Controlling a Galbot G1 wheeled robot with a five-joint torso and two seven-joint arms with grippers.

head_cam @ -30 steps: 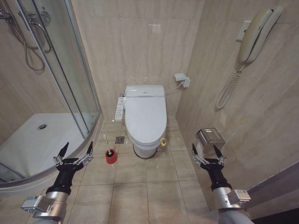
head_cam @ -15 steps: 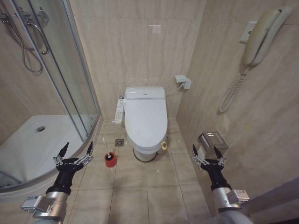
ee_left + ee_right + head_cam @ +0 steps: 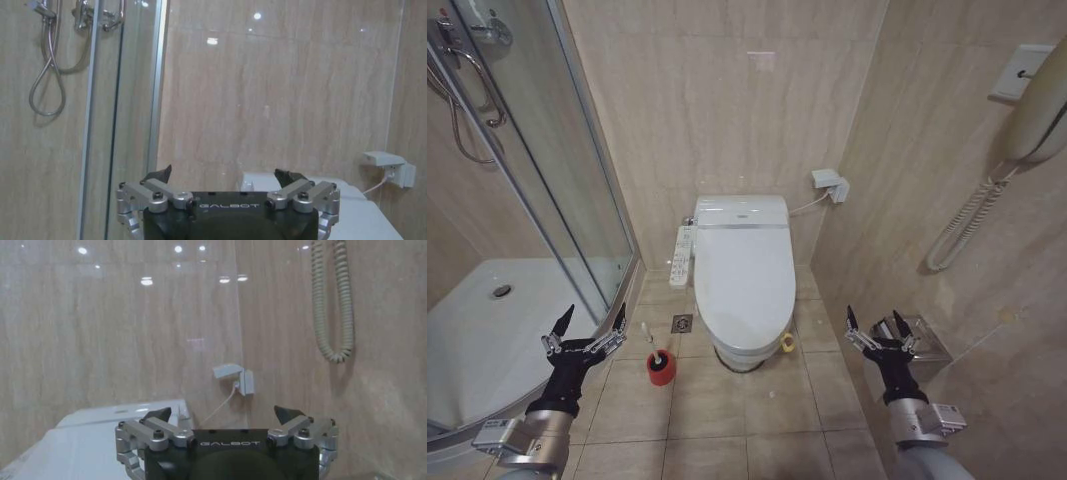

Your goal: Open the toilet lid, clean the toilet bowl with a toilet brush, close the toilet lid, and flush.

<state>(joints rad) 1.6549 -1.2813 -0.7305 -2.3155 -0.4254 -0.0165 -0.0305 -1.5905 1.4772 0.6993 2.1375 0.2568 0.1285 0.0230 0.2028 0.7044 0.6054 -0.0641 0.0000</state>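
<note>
From the head view, the large glossy white oval plastic toilet lid (image 3: 744, 272) lies shut over the white ceramic toilet bowl (image 3: 745, 352), with its small yellow loop tag (image 3: 787, 343) at the front edge. Left of the bowl, on the tiled floor (image 3: 727, 420), the toilet brush with thin white stick handle and black bristles (image 3: 655, 350) stands in a squat red round holder cup (image 3: 661, 369). The left end effector (image 3: 585, 334) hovers near the cup, fingers spread wide and empty; the right end effector (image 3: 879, 331) hangs right of the bowl, equally spread and empty.

In the left wrist view, the left end effector (image 3: 223, 176) is splayed open, with the lid (image 3: 363, 220) ahead.

In the right wrist view, the right end effector (image 3: 223, 415) gapes too, the lid (image 3: 80, 450) beyond.

The loop is small; a misjudged reach could slip off the glossy lid.
</note>
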